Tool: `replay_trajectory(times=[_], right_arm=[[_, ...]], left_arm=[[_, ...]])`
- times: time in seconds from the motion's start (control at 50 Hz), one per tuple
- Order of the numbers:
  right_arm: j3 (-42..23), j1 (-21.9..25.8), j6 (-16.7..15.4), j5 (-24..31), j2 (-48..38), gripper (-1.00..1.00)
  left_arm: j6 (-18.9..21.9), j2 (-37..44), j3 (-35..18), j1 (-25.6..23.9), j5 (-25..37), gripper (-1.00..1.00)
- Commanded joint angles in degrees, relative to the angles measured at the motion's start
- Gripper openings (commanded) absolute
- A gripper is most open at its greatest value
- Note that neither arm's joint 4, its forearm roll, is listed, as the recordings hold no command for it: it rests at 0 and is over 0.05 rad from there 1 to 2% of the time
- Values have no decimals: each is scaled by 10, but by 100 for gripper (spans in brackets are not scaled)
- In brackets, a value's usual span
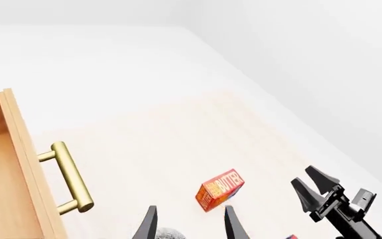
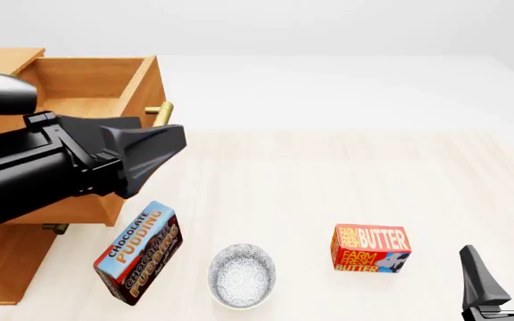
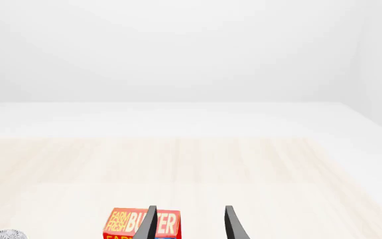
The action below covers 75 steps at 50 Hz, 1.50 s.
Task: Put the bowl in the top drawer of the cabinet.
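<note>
Your bowl (image 2: 241,275) sits upright on the tabletop (image 2: 328,180) close to its near edge, untouched, between the chocolate pudding box (image 2: 137,251) toward the left edge and the butter box (image 2: 371,249) toward the right. The top drawer (image 2: 96,87) of the cabinet (image 2: 7,257) stands pulled out at the far left corner, its brass handle (image 2: 160,111) showing. Your left gripper (image 1: 189,224) hangs above the table with its 2 fingers spread, and your right gripper (image 2: 508,274) waits spread too, near the right end of the near edge.
</note>
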<state>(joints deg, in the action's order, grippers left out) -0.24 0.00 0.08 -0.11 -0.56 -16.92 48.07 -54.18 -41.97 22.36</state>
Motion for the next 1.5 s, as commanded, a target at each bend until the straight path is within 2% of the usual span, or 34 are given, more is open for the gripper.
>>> replay_trajectory(times=[0.02, 0.52, 0.74, 1.3, 1.32, 1.36, 1.5], right_arm=[[0, 0, 0, 0, 0, 100], [0, 0, 0, 0, 0, 100], [0, 0, 0, 0, 0, 100], [0, 0, 0, 0, 0, 100], [0, 0, 0, 0, 0, 100], [0, 0, 0, 0, 0, 100], [0, 0, 0, 0, 0, 100]], left_arm=[[-15, 7, 18, -26, -14, 100], [-44, 38, 47, -88, -59, 100], [-61, 57, 64, -100, -84, 100], [-116, 87, 117, -89, -137, 100], [-136, 88, 125, -89, -144, 100], [-127, 89, 125, -85, -145, 100], [-142, 95, 142, -83, -158, 100]])
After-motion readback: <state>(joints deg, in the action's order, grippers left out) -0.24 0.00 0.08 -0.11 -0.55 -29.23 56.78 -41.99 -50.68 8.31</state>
